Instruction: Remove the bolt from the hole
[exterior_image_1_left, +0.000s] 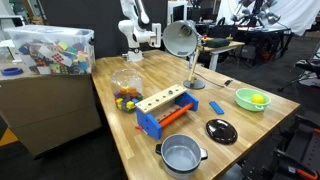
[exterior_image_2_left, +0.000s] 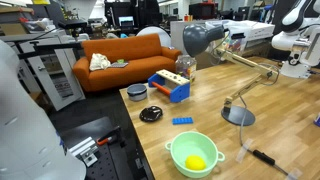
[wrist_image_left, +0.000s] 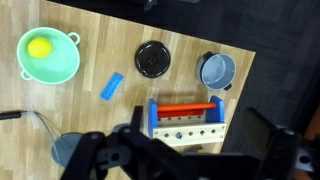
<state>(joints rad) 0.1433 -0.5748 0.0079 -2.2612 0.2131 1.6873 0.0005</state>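
Observation:
A toy toolbox (wrist_image_left: 184, 118) with blue ends, a red bar and a wooden plank with a row of holes lies on the wooden table; it shows in both exterior views (exterior_image_1_left: 163, 108) (exterior_image_2_left: 170, 85). A small silvery-blue bolt (wrist_image_left: 178, 134) sits in a hole of the plank. My gripper (wrist_image_left: 190, 165) is open and empty, high above the table, with its dark fingers framing the toolbox from the near side. The white arm (exterior_image_1_left: 138, 30) stands at the far end of the table, well away from the toolbox.
A silver pot (wrist_image_left: 215, 70), a black lid (wrist_image_left: 153, 59), a blue block (wrist_image_left: 112, 86) and a green bowl (wrist_image_left: 48, 55) holding a yellow object lie around the toolbox. A desk lamp (exterior_image_1_left: 180, 40) stands mid-table. A clear jar of coloured pieces (exterior_image_1_left: 126, 88) lies beside the toolbox.

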